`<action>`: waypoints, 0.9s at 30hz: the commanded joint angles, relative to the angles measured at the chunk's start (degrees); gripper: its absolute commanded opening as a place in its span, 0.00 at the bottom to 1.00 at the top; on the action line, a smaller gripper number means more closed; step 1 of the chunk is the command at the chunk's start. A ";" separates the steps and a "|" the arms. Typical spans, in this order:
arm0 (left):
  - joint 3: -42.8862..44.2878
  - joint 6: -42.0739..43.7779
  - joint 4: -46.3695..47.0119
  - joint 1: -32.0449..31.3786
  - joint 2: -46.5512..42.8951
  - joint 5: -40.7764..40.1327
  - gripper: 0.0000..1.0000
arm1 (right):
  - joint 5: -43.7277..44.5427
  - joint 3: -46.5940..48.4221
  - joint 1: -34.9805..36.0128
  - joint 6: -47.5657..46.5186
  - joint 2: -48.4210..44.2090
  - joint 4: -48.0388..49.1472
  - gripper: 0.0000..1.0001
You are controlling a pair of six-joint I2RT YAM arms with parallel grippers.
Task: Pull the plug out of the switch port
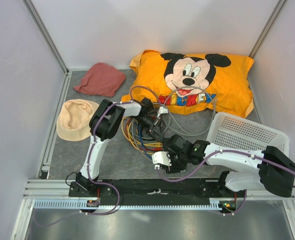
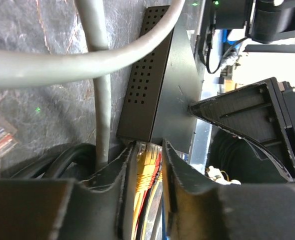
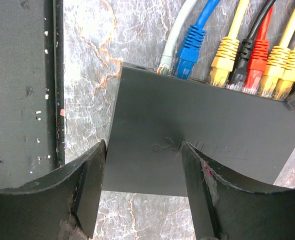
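The switch (image 3: pixel 197 125) is a flat matte black box on the marbled mat, with a row of plugs along its far edge: grey-white, blue (image 3: pixel 187 47), yellow, black, red (image 3: pixel 257 57) and two more yellow. My right gripper (image 3: pixel 142 165) is open, its fingers set on the switch's near left corner. In the left wrist view the switch (image 2: pixel 157 85) lies ahead, and my left gripper (image 2: pixel 147 165) is closed around a yellow plug (image 2: pixel 146 160) at its port edge, with red and black cables beside it. In the top view both grippers (image 1: pixel 155 122) (image 1: pixel 165 145) meet over the switch, hiding it.
An orange Mickey pillow (image 1: pixel 197 82) lies at the back and a white mesh basket (image 1: pixel 242 132) on the right. A red cloth (image 1: pixel 101 79) and a beige hat (image 1: pixel 75 117) lie on the left. Coloured cables (image 1: pixel 137 137) bunch between the arms. Grey cables (image 2: pixel 87 65) cross the left wrist view.
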 commanded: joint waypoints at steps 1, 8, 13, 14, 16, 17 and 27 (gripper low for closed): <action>-2.38 4.03 -0.47 -0.75 6.02 -9.56 0.23 | 3.13 -2.52 -1.39 0.64 0.66 -2.76 0.68; -2.38 3.68 -0.73 -0.49 6.72 -8.51 0.15 | 3.74 -2.87 -1.56 0.03 0.74 -2.67 0.68; -2.65 5.08 -2.23 -0.67 6.98 -5.78 0.13 | 3.92 -2.96 -2.88 0.99 1.27 -1.97 0.68; -2.56 4.73 -2.32 -0.84 7.24 -6.56 0.09 | 3.74 -2.96 -2.88 0.99 1.19 -1.88 0.68; -1.95 3.33 -2.32 -1.10 8.38 -8.93 0.03 | 3.92 -2.96 -2.88 0.73 1.18 -1.88 0.68; -1.68 2.98 -2.23 -1.19 8.83 -9.46 0.02 | 4.09 -3.13 -2.88 0.55 1.10 -1.96 0.68; -2.56 2.53 0.93 -1.55 8.66 -12.45 0.02 | 5.41 -5.50 -10.87 -9.37 -0.13 -6.71 0.65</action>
